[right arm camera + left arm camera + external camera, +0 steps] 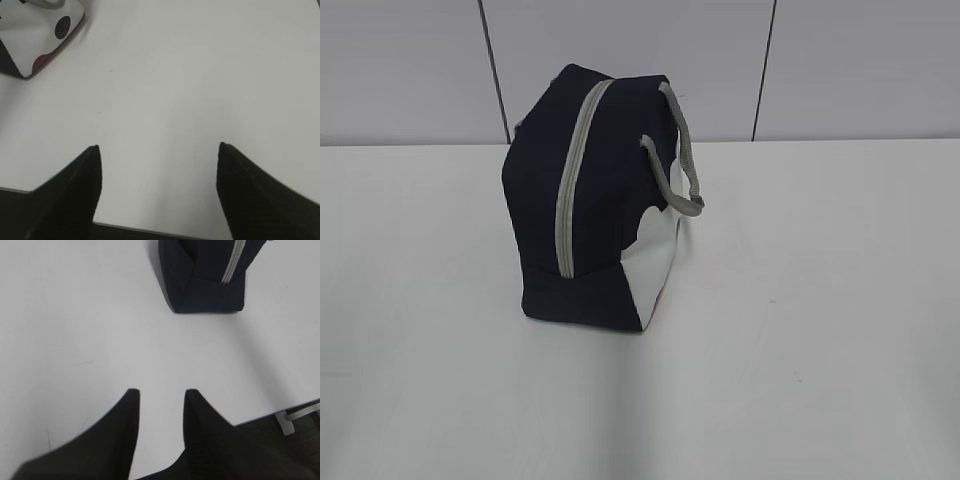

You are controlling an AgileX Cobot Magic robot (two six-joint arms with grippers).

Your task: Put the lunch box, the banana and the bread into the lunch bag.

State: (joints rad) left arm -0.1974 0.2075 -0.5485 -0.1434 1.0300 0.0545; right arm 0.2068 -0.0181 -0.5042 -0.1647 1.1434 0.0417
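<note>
Counter (840, 350) bare but for the zipped lunch bag (582, 215) standing mid-table. My left fingers (161, 396), narrowly parted and empty, sit nearer it; my right fingers (159, 150), wide and empty, lie farther off.

Left gripper (161, 395): two dark tapered fingers (127, 412) seen from the wrist camera, tips a narrow gap apart, nothing between them, held above the desk (75, 315) near its front edge. Not visible in the exterior view.

Right gripper (159, 149): two dark tapered fingers (235, 170), tips spread wide, nothing between them, held above the desk's near edge. Not visible in the exterior view.
</note>
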